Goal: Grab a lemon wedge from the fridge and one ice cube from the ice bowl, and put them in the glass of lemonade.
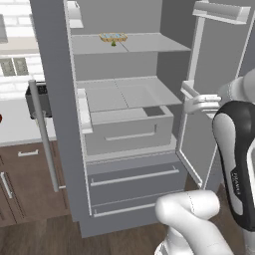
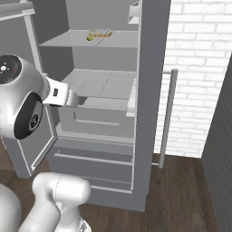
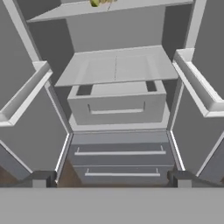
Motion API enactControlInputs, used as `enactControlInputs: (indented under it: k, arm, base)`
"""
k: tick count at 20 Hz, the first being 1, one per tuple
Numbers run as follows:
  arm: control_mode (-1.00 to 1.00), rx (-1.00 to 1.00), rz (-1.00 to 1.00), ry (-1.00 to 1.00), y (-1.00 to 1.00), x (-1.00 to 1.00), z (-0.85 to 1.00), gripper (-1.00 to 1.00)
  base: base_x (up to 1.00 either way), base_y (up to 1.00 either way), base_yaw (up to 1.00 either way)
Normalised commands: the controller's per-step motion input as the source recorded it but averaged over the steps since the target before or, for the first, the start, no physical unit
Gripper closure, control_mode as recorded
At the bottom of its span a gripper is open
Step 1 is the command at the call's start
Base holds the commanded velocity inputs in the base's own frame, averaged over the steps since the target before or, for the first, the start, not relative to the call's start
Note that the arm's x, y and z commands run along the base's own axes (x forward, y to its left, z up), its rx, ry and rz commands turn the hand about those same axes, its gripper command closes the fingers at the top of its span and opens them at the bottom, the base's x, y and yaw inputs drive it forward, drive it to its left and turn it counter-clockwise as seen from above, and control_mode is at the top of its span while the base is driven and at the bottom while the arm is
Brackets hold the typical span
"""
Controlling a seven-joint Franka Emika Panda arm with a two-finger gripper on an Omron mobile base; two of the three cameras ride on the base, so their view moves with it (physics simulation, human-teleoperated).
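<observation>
Lemon wedge (image 1: 113, 43) on the fridge's (image 1: 124, 94) upper shelf — well above the empty, wide-open gripper (image 3: 112, 180).

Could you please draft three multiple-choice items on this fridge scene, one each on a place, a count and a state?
1. Where does the lemon wedge lie?
A. in the bottom drawer
B. in front of a small dish on the upper shelf
C. on the floor

2. How many drawer fronts with bar handles sit at the base of the fridge?
A. two
B. four
C. none

3. How do the fridge doors stand?
A. both shut
B. both swung open
C. removed

Key:
1 B, the greenish wedge rests in front of the dish on the upper shelf.
2 A, the hand view shows two stacked fronts with one handle each.
3 B, the shelves inside are visible and door bins flank the opening on both sides.
</observation>
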Motion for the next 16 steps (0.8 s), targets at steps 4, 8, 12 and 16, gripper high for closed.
enactControlInputs:
  k: [4, 8, 12, 16]
  arm:
    - [-1.00, 0.00, -0.02, -0.03, 0.51, 0.15, -0.02, -1.00]
    - [1.00, -0.01, -0.05, 0.00, 0.22, 0.00, 0.01, -1.00]
    - [1.00, 0.00, 0.00, 0.00, 0.00, 0.00, 0.00, -1.00]
    - [1.00, 0.00, 0.00, 0.00, 0.00, 0.00, 0.00, -1.00]
  base:
    - [0.00, 0.00, 0.00]
    - [0.04, 0.26, -0.05]
    - [0.67, 0.49, -0.01]
    - [0.97, 0.11, 0.01]
